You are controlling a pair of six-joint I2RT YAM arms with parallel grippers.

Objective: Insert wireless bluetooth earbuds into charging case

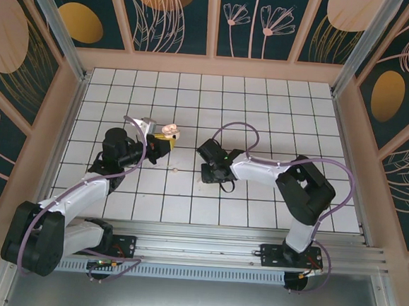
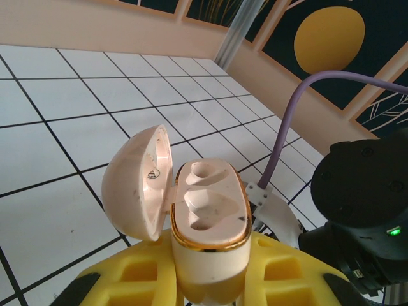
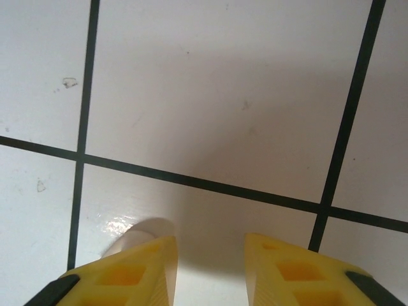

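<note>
Wrist cams tell most of it. On the left one, the left gripper (image 2: 207, 271) has its jaws clamped round the lower body of the charging case (image 2: 207, 217), with a yellow finger on either side. Just past the jaws the lid (image 2: 137, 182) is flipped open to one side and both sockets are bare, no bud seated. Further out is the right arm's black body (image 2: 360, 191) with its purple cable (image 2: 287, 134), then the tiled table (image 2: 57, 159).

On the right cam, the right gripper (image 3: 210, 245) hangs low over the tiles. Its jaws are a narrow way apart, with nothing but tile between them. At the tip of one finger, on its outer side, what looks like a cream earbud (image 3: 137, 231) peeks out. I can't tell if it's touching the finger.

The overhead adds the layout. The left gripper (image 1: 161, 144) with the open case and the right gripper (image 1: 206, 176) sit near each other mid-table. A pinkish speck (image 1: 175, 170) lies on the tile between the two sets of jaws. It could be another bud, but it's too small to call.
</note>
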